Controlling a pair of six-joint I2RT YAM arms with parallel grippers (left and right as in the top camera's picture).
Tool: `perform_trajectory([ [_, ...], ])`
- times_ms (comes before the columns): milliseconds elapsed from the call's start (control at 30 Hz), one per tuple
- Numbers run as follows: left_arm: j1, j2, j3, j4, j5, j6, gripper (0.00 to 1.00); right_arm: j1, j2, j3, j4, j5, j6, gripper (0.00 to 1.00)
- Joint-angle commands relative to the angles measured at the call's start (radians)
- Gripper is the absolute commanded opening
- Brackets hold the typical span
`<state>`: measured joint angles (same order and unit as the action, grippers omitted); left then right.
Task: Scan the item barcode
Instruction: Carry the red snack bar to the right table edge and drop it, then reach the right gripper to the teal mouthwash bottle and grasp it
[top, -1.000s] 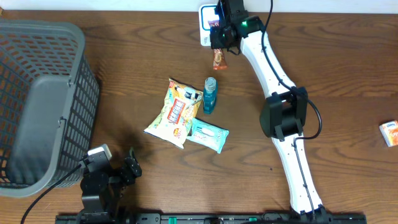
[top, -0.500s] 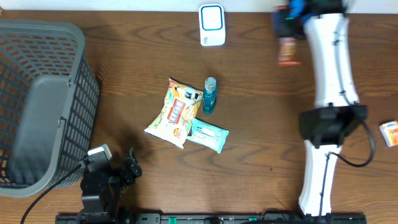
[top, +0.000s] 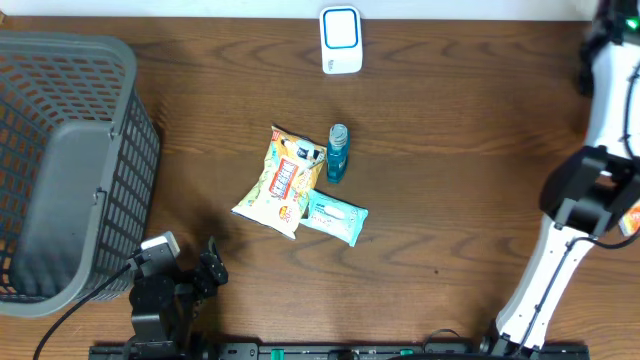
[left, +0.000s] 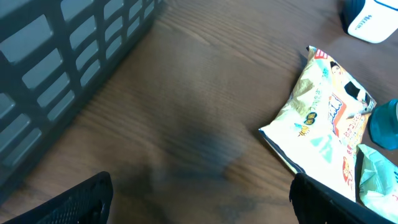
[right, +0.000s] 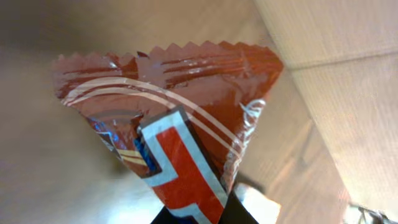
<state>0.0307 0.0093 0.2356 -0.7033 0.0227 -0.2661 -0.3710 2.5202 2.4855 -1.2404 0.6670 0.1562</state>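
Note:
The item, a red-brown snack packet (right: 180, 118) with a zigzag top edge and a red and white stripe, fills the right wrist view. My right gripper (right: 199, 214) is shut on its lower end. In the overhead view the right arm (top: 610, 90) shows, at the far right edge; its gripper and the packet lie beyond the frame. The white and blue scanner (top: 340, 38) stands at the table's back middle, far left of that arm. My left gripper (left: 199, 199) is open and holds nothing, low over bare wood at the front left.
A grey mesh basket (top: 60, 170) fills the left side. In the middle lie a yellow chips bag (top: 281, 182), a blue bottle (top: 338, 153) and a teal packet (top: 334, 218). Beige panels (right: 336, 93) show behind the held packet.
The right arm has swung from the scanner across to the far right edge, carrying the packet out of the overhead frame. The left arm has not moved.

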Motion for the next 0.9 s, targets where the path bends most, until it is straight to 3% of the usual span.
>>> perform_trajectory([
  [0, 0.0, -0.005, -0.004, 0.0, -0.008, -0.005, 0.91, -0.063, 0.011, -0.08, 0.014, 0.036, 0.027, 0.08],
  [67, 0.0, -0.005, -0.004, 0.0, -0.008, -0.005, 0.91, -0.09, 0.011, -0.106, 0.01, 0.005, 0.027, 0.14],
  [200, 0.0, -0.005, -0.004, 0.0, -0.008, -0.005, 0.91, -0.107, 0.003, -0.083, -0.034, -0.039, 0.031, 0.57],
  [267, 0.0, -0.005, -0.004, 0.0, -0.009, -0.005, 0.91, -0.098, -0.012, -0.048, -0.06, -0.079, 0.048, 0.65],
  [400, 0.0, -0.005, -0.004, 0.0, -0.009, -0.005, 0.91, -0.063, -0.071, 0.034, -0.11, -0.258, 0.127, 0.65],
  [467, 0.0, -0.005, -0.004, 0.0, -0.009, -0.005, 0.91, -0.033, -0.113, 0.065, -0.132, -0.37, 0.131, 0.76],
  [533, 0.0, -0.005, -0.004, 0.0, -0.009, -0.005, 0.91, 0.007, -0.163, 0.073, -0.16, -0.488, 0.132, 0.99],
  [867, 0.0, -0.005, -0.004, 0.0, -0.009, -0.005, 0.91, 0.264, -0.258, 0.069, -0.304, -1.254, 0.182, 0.99],
])
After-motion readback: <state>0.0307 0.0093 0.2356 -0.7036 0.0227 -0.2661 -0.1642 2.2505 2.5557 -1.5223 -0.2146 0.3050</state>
